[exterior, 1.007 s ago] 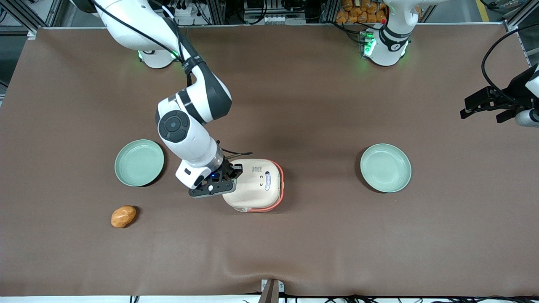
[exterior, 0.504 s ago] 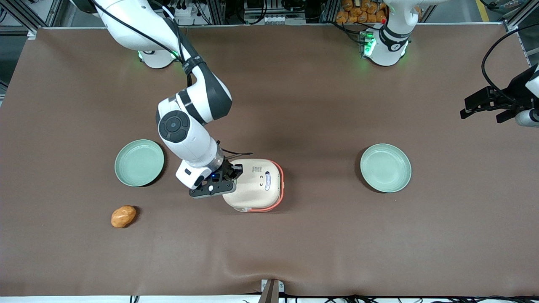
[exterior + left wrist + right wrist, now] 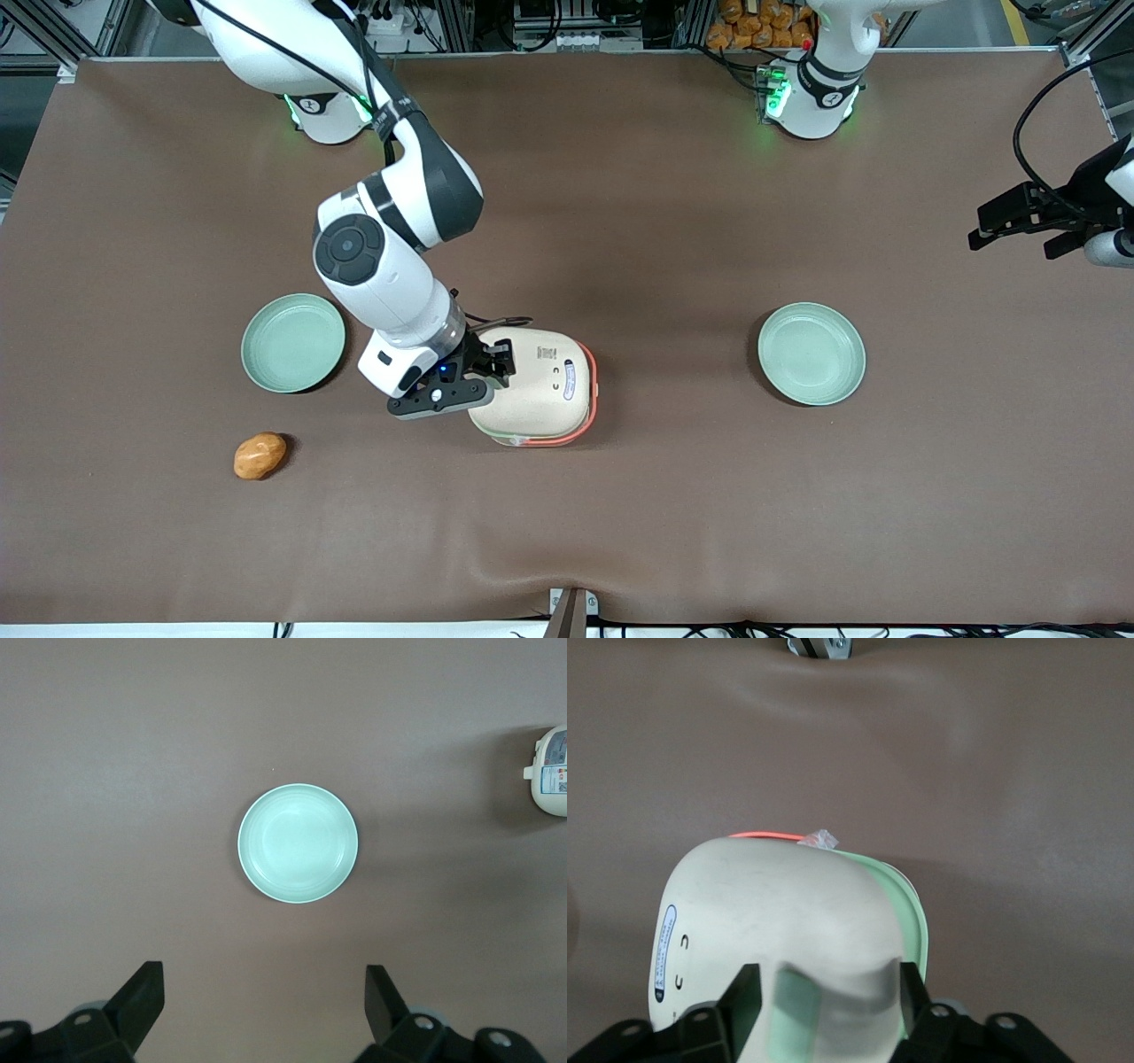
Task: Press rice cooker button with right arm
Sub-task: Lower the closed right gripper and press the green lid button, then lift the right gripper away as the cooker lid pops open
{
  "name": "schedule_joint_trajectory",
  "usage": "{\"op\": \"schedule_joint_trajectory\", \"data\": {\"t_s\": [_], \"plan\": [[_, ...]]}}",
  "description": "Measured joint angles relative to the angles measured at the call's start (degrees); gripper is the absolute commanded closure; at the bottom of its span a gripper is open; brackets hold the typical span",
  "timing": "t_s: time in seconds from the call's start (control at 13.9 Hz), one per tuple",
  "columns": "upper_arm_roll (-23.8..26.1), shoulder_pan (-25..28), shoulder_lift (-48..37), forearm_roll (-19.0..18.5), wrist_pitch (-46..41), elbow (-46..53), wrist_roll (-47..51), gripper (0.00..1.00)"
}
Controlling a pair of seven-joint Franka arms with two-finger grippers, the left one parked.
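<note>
A brown tabletop (image 3: 673, 496) carries everything, and nearest the front camera, toward the working arm's end, lies a small orange-brown lump (image 3: 260, 455), well apart from the rest. Farther from the camera, about the middle of the tabletop, stands the rice cooker (image 3: 540, 386), cream-white with a salmon-pink band along its edge and two small marks and an oval label on its lid. The right arm (image 3: 390, 266) reaches down to it, and its black end effector (image 3: 483, 372), showing a small blue light, sits at the cooker's edge on the working arm's side. In the right wrist view the two fingers (image 3: 744, 997) stand spread apart, released, with the cooker's (image 3: 780, 930) cream lid and pale green rim filling the space between them; whether they touch the shell cannot be told. A round pale green plate (image 3: 293, 343) lies beside the arm, toward the working arm's end and near the cooker. A second green plate (image 3: 811, 354) lies toward the parked arm's end, well apart from the cooker; the left wrist view looks straight down on this plate (image 3: 299, 843), with a bit of the cooker (image 3: 551, 771) at its border.
</note>
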Motion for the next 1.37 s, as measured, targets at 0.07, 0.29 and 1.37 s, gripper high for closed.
{"op": "schedule_joint_trajectory", "data": {"t_s": [0.07,0.29,1.37], "plan": [[-0.07,-0.04,-0.48,0.04,-0.16,0.18,0.00,0.00],[-0.36,-0.59,-2.25,0.07,-3.89,0.35,0.00,0.00],[-0.07,-20.53,-20.14,-0.01,-38.79,0.66,-7.28,0.00]]}}
